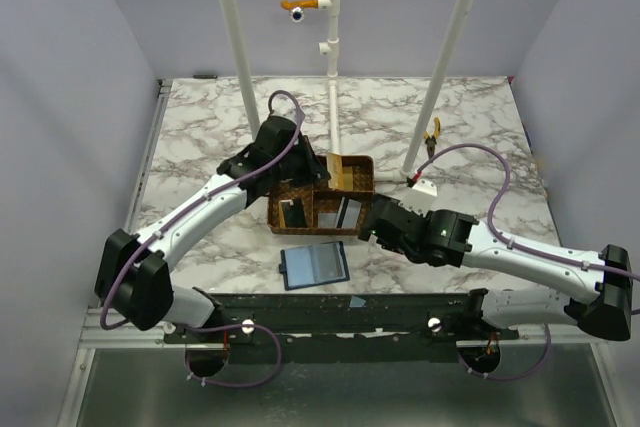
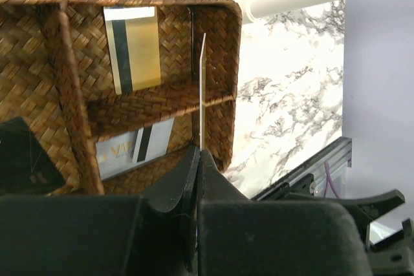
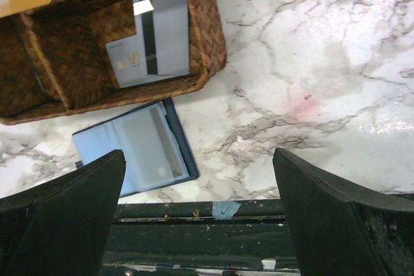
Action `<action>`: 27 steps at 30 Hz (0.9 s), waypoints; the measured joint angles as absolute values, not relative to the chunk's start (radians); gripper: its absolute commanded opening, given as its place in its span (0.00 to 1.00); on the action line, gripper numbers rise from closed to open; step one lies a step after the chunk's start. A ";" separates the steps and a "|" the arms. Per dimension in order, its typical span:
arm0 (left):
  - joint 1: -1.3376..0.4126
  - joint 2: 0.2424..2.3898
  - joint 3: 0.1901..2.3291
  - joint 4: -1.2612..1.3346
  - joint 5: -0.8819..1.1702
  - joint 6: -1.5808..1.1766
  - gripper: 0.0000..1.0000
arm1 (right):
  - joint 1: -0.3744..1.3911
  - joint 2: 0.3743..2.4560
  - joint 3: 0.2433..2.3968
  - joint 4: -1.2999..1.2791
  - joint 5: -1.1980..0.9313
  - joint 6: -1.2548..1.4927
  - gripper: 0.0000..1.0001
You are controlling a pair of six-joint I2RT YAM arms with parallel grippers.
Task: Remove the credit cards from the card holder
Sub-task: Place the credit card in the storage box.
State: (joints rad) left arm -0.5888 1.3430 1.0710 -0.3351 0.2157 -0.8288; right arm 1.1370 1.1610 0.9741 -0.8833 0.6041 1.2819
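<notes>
One navy card holder (image 1: 314,267). One brown wicker tray (image 2: 217,43). One gold striped card (image 2: 132,50), one silver VIP card (image 2: 119,154), one dark card (image 2: 26,156), one edge-on card (image 2: 202,82): four for certain, though the silver one may be two overlapping. Two robot arms (image 1: 200,212), three white poles (image 1: 232,37), one marble table (image 1: 480,117).

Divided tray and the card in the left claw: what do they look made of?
Divided tray: brown woven strips, wicker or rattan by the herringbone weave, slight sheen. Card, pinched edge-on in the left claw: thin, stiff, standing straight; probably plastic, unconfirmed.
</notes>
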 measured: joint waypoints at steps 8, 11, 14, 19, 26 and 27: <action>-0.589 1.475 1.121 -0.295 0.236 -0.817 0.00 | 1.137 1.167 0.962 -0.920 0.620 1.312 1.00; -0.588 1.510 1.139 -0.289 0.239 -0.814 0.05 | 1.137 1.171 0.958 -0.920 0.620 1.313 1.00; -0.588 1.533 1.149 -0.285 0.242 -0.810 0.28 | 1.137 1.179 0.953 -0.918 0.619 1.312 1.00; -0.588 1.539 1.155 -0.279 0.244 -0.796 0.46 | 1.137 1.205 0.940 -0.907 0.606 1.308 1.00; -0.588 1.488 1.144 -0.286 0.243 -0.774 0.45 | 1.137 1.230 0.928 -0.862 0.575 1.288 0.98; -0.588 1.474 1.139 -0.287 0.243 -0.773 0.43 | 1.137 1.234 0.928 -0.855 0.571 1.283 0.97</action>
State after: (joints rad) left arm -0.5880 1.4742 1.1393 -0.2874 0.2428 -0.7731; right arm 1.1370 1.2335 0.9279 -0.8551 0.5713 1.2831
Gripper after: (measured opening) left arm 0.458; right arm 0.995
